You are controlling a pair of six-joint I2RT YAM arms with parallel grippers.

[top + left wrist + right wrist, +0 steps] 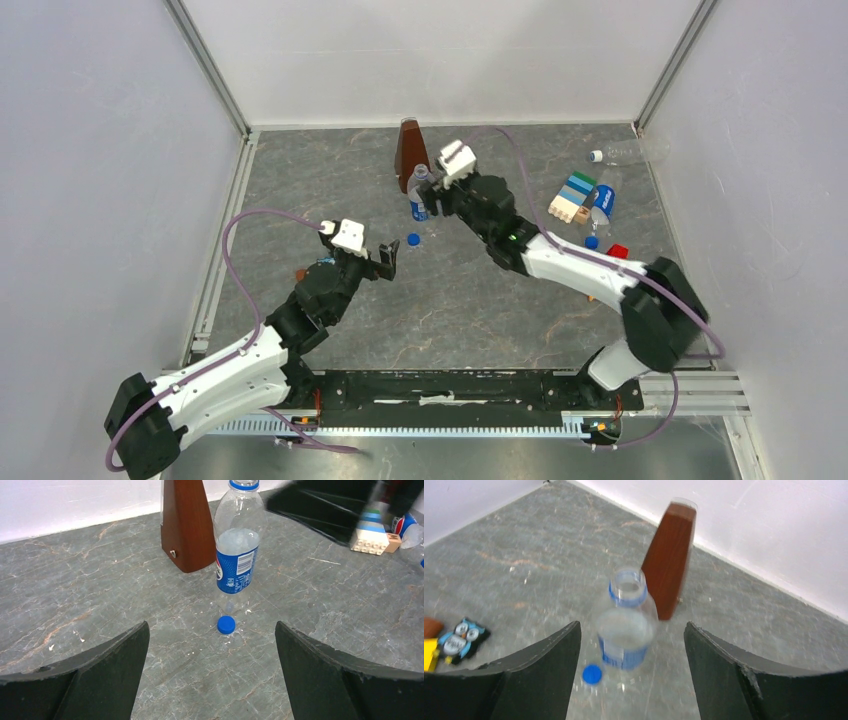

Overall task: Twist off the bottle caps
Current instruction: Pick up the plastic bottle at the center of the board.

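Just ahead of the open right claw [631, 624], the uncapped bottle [237, 545] looks light, thin-walled and tippy; grip its labelled waist gently. Left claw [211, 625] gapes too.

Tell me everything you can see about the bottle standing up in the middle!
The standing bottle is small, clear plastic with a blue wrap label and a blue ring round its open neck; no cap on. It stands upright on the grey table, in front of the brown pyramid. A blue cap lies by its foot.
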